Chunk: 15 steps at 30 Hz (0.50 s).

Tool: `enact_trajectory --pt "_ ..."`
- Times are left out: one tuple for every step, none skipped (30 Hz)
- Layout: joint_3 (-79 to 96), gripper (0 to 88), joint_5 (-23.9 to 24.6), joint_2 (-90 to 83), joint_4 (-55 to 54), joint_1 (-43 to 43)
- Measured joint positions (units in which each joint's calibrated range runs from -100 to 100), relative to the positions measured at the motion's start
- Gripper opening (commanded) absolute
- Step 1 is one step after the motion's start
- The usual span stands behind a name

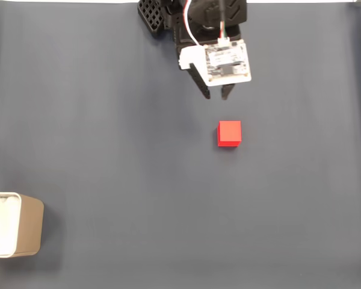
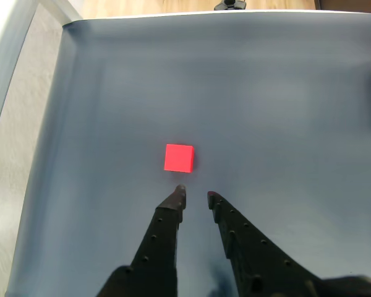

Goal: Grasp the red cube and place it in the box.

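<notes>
The red cube (image 1: pixel 229 133) lies on the dark grey mat, right of centre in the fixed view. In the other view the red cube (image 2: pixel 178 158) sits just beyond my fingertips. My gripper (image 1: pixel 216 95) hangs a short way above the cube in the fixed view, apart from it. Seen in the other view, the gripper (image 2: pixel 196 192) is open by a narrow gap with nothing between its black fingers (image 2: pixel 167 226). The beige box (image 1: pixel 15 224) with a white inside stands at the lower left edge of the fixed view, far from the cube.
The grey mat (image 1: pixel 108 120) covers the whole table. The arm's black wrist (image 1: pixel 153 15) sits at the top centre of the fixed view. In the other view the mat's left edge (image 2: pixel 46 124) meets a pale floor and a wooden strip runs along the far side.
</notes>
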<state>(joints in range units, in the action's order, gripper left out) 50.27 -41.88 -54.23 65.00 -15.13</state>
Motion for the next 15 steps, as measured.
enact_trajectory --pt "-0.27 11.4 0.15 0.61 0.00 -0.37" --pt "-0.54 12.0 0.29 1.13 0.00 -0.67" --pt "-0.81 12.7 0.44 1.65 0.00 -0.96" --pt "-1.08 13.6 0.49 2.17 0.00 -1.19" --pt "-1.36 14.5 0.59 2.69 0.00 -1.34" --pt "-1.54 15.0 0.54 3.21 0.00 -1.41" --pt "-1.72 15.7 0.54 3.65 0.00 -1.41" --pt "-1.90 16.5 0.54 4.08 0.00 -1.41" --pt "-2.08 17.4 0.54 4.60 -0.16 -1.41" --pt "-2.35 18.1 0.54 5.04 -0.24 -1.41" --pt "-2.71 19.0 0.34 5.56 -0.32 -1.41" --pt "-2.98 20.0 0.24 6.08 -0.32 -1.41" --pt "-3.35 21.0 0.15 6.69 -0.32 -1.41" --pt "-3.62 22.0 0.05 7.29 -0.32 -1.41" --pt "-3.89 22.9 -0.05 7.90 -0.40 -1.41"
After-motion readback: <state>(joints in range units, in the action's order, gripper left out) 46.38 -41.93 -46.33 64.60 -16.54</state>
